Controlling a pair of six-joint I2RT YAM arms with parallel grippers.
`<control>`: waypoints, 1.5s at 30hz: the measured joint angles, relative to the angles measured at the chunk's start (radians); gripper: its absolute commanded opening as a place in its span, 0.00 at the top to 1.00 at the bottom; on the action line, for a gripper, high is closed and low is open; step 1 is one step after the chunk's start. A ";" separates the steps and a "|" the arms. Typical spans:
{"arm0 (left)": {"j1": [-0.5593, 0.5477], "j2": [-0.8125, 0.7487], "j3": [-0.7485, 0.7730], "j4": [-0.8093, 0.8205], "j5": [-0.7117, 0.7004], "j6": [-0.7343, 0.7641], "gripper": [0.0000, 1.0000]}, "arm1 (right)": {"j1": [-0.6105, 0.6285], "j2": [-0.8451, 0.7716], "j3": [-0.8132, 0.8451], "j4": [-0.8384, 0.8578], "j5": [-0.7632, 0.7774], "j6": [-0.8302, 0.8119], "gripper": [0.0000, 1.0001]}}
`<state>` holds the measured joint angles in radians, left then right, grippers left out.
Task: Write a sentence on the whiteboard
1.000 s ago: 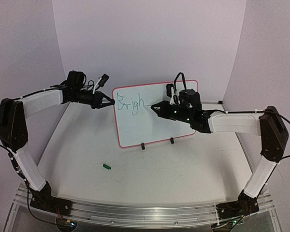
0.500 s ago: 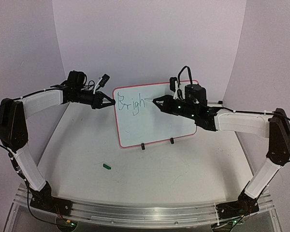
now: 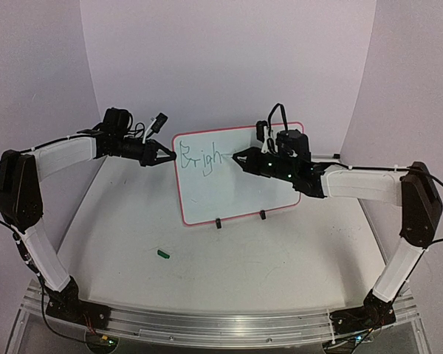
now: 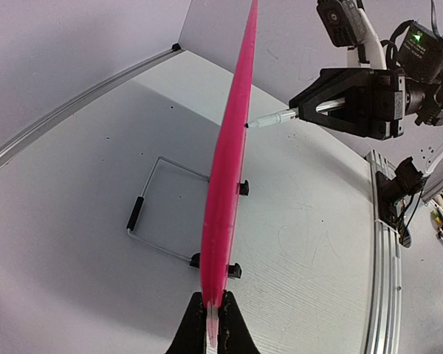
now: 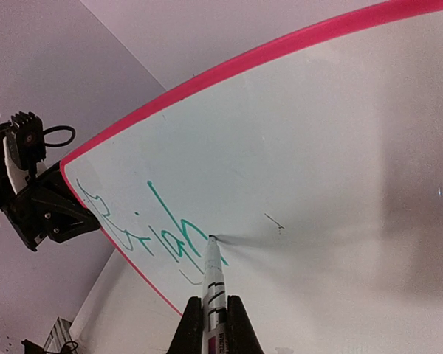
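Observation:
The whiteboard [image 3: 236,184] stands upright on the table, red-pink rim around it, with green writing [image 3: 199,158] reading "Brigh" at its upper left. My left gripper [image 3: 171,155] is shut on the board's left rim; the left wrist view shows the board [image 4: 232,162] edge-on, rising from the closed gripper [image 4: 214,316]. My right gripper [image 3: 238,157] is shut on a white marker [image 5: 215,284]. The marker's tip touches the board face [image 5: 332,140] just right of the last green letter [image 5: 170,228]. The marker [image 4: 272,118] also shows from the left wrist.
A small green cap [image 3: 162,254] lies on the table in front of the board. Two black clip feet [image 3: 217,223] hold the board's lower edge, and a wire stand [image 4: 159,210] lies behind it. An aluminium rail [image 3: 207,324] runs along the near table edge.
My right arm has barely moved, the marker tip still beside the "h". The left arm and board have not moved.

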<state>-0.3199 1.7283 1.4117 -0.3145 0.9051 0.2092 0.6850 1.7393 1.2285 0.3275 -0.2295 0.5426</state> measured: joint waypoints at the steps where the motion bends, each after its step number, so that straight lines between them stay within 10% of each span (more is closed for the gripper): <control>1: 0.000 0.000 0.000 0.000 0.000 0.000 1.00 | -0.001 0.000 0.002 0.000 0.000 0.000 1.00; 45: -0.002 -0.001 0.000 0.000 0.000 0.001 1.00 | -0.030 -0.079 -0.020 -0.004 -0.042 -0.004 1.00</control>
<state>-0.3218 1.7275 1.4120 -0.3149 0.9047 0.2104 0.6548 1.6608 1.2082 0.3237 -0.2718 0.5388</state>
